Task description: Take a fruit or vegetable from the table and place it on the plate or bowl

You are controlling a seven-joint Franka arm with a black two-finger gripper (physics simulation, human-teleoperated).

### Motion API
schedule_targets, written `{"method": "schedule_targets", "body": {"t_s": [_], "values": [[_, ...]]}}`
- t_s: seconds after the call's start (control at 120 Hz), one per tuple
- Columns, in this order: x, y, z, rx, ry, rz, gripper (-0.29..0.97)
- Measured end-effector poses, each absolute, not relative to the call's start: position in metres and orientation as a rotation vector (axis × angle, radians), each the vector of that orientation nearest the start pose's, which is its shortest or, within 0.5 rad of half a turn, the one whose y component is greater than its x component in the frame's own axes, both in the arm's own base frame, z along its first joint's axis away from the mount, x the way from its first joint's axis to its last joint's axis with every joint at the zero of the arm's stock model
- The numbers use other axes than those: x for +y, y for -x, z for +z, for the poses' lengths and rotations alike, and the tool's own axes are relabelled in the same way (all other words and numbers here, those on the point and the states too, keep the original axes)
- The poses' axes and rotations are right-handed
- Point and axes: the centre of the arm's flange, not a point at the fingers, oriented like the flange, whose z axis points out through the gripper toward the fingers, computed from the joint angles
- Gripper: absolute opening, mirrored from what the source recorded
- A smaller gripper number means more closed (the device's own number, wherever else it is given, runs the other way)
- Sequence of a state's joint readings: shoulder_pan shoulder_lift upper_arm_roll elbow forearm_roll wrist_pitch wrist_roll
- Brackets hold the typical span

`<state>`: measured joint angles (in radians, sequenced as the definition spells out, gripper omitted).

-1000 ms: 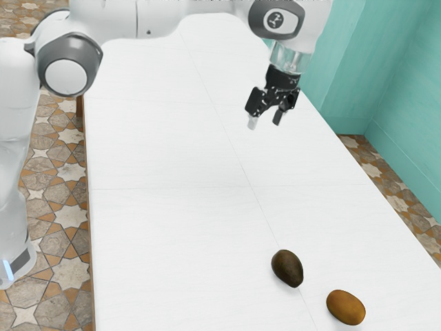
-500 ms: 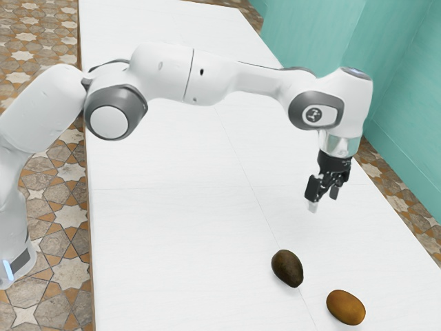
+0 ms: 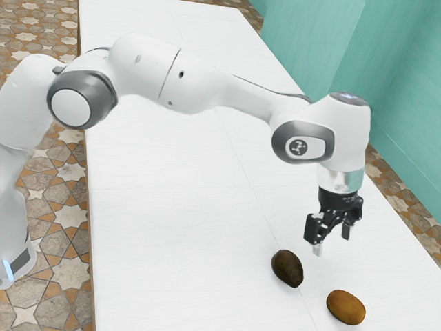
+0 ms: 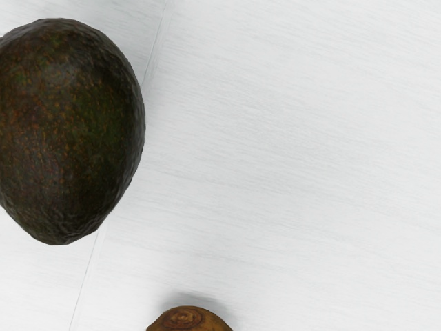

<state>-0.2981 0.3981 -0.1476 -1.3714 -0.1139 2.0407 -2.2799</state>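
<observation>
Status: pincer (image 3: 331,240) has dropped and swung out over the last 1 s. It was high over the far part of the surface (image 3: 172,207), was about halfway down 0.5 s ago, and now hangs low, near the 2 fruits. The arm (image 3: 207,86) is stretched well out to reach.

Pincer state: fingers apart, nothing between them, no contact with anything.

Targets:
- avocado (image 3: 287,267): dark, pebbled skin, lying on the surface just below the pincer and off toward the exterior view's left. Not under the fingers yet. In the wrist view the avocado (image 4: 65,131) sits to 1 side of centre, which agrees: the hand is offset from it.
- kiwi (image 3: 345,307) (brown oval, looks like 1): also on the surface, below the pincer and a bit farther from it than the avocado. The wrist view catches only the end of the kiwi (image 4: 187,319).

Neither fruit has moved across the 3 exterior pictures; the 2 lie apart, not touching.

Read: this is the approach leg, nearly finished. Avocado looks like the pick, being closest. Nothing grasped, so lift and placement are all still ahead.

Next move, my call: shift sideways to centre over the avocado, line the fingers across its narrow axis, then descend.

Risks: it's round and can roll if 1 finger touches first, and a nudge could send it toward the kiwi.
</observation>
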Motion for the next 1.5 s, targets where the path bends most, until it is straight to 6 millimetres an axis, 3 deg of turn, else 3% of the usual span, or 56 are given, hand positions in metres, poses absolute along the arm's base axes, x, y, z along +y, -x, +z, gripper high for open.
{"method": "schedule_targets", "body": {"t_s": [0.117,0.317,0.467,0.583,0.75,1.5], "values": [[-0.301,-0.608,0.520,2.303,-1.659,-0.183,0.68],[-0.278,-0.569,0.515,2.351,-1.616,-0.245,0.68],[-0.250,-0.578,0.515,2.377,-1.561,-0.242,0.68],[-0.255,-0.577,0.507,2.374,-1.572,-0.268,0.68],[-0.254,-0.586,0.482,2.397,-1.552,-0.350,0.68],[-0.245,-0.611,0.432,2.358,-1.599,-0.402,0.68]]}}
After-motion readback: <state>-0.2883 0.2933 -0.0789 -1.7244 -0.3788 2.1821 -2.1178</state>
